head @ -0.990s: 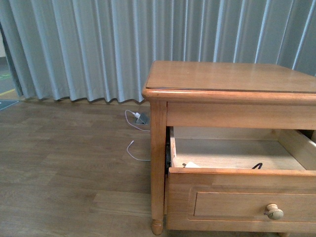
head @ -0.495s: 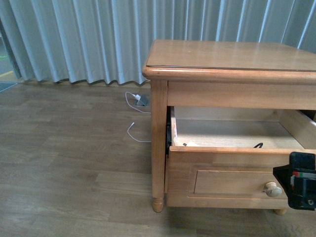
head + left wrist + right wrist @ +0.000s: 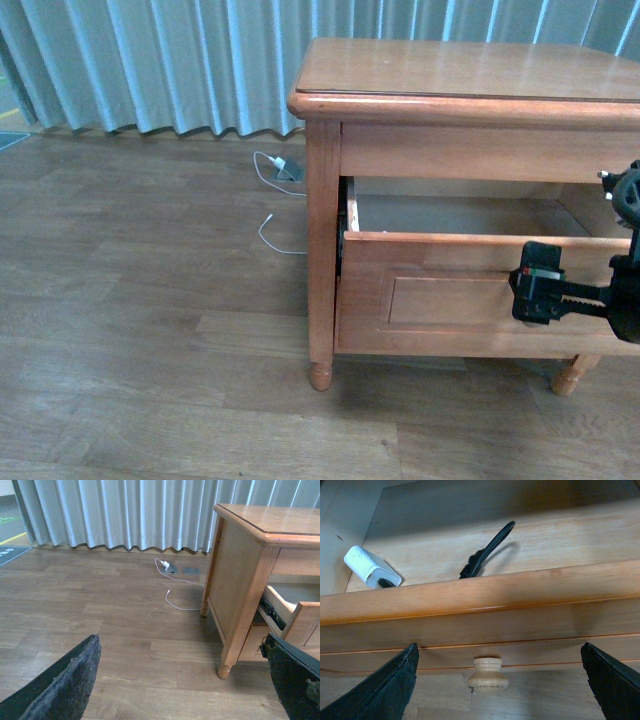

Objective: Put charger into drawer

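Note:
The charger (image 3: 370,567), a small white cube with a black cable (image 3: 487,550), lies on the floor of the open drawer (image 3: 440,295) in the right wrist view. My right gripper (image 3: 535,295) is open in front of the drawer's panel, and it hides the knob in the front view. In the right wrist view the round wooden knob (image 3: 487,674) sits between the spread fingers of that gripper (image 3: 500,692), untouched. My left gripper (image 3: 180,690) is open above the bare floor, left of the table, with the drawer's corner (image 3: 295,615) close to one finger.
The drawer belongs to a honey-coloured bedside table (image 3: 470,70) standing on turned legs (image 3: 320,375). A white-cabled charger with a grey block (image 3: 285,168) lies on the wooden floor by the grey curtain (image 3: 150,60); it also shows as the white-cabled charger (image 3: 170,567) in the left wrist view.
The front view has tilted down, and the drawer has been pushed partly in, so less of its inside shows. My right gripper has risen from the lower right to the drawer front and now covers the knob.

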Available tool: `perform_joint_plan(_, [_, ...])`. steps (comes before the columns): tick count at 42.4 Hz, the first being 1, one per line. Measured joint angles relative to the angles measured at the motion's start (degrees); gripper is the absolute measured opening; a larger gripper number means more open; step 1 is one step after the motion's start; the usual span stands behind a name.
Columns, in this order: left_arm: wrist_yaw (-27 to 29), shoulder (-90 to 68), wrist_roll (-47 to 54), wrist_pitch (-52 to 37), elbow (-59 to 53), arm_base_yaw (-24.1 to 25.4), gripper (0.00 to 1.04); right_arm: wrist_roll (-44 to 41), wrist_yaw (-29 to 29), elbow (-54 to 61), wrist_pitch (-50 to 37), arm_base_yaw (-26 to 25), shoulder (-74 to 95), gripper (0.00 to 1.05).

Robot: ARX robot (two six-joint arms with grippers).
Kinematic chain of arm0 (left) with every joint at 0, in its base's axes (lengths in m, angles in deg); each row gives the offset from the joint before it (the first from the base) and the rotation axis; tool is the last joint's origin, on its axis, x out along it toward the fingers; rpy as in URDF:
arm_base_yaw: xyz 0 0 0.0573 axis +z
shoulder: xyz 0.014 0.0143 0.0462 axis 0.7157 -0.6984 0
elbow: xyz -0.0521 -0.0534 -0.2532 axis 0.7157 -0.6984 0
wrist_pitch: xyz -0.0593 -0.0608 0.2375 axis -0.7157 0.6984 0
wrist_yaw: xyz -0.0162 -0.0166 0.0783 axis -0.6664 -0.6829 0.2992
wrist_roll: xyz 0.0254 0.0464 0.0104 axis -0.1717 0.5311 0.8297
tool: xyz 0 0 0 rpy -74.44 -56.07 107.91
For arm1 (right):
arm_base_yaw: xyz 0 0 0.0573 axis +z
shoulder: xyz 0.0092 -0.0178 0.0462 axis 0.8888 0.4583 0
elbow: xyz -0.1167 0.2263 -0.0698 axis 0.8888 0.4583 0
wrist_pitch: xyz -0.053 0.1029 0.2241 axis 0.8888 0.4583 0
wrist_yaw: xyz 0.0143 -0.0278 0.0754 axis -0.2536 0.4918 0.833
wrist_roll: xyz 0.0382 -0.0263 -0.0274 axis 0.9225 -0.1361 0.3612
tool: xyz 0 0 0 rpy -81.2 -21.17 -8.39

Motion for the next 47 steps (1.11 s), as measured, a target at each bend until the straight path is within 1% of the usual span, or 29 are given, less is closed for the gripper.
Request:
perform_joint_plan(9, [0.0, 0.0, 0.0, 0.0, 0.0, 0.0, 0.99, 0.0, -0.8, -6.0, -4.0, -0.5, 6.1, 0.97])
perform_joint_plan(21, [0.0, 0.0, 0.0, 0.0, 0.0, 0.0, 0.99, 2.9, -6.0, -15.4, -7.8, -1.0, 13.1, 0.97])
perform_joint_plan(29, [0.0, 0.0, 0.0, 0.0, 0.0, 0.0, 0.99, 5.0, -9.4, -19.8, -8.0, -1.1, 15.2, 0.97])
perform_joint_plan(47, [0.0, 0.0, 0.0, 0.0, 0.0, 0.0, 0.99, 6.9, -12.4, -24.3, -7.4, -0.8, 19.4, 0.97])
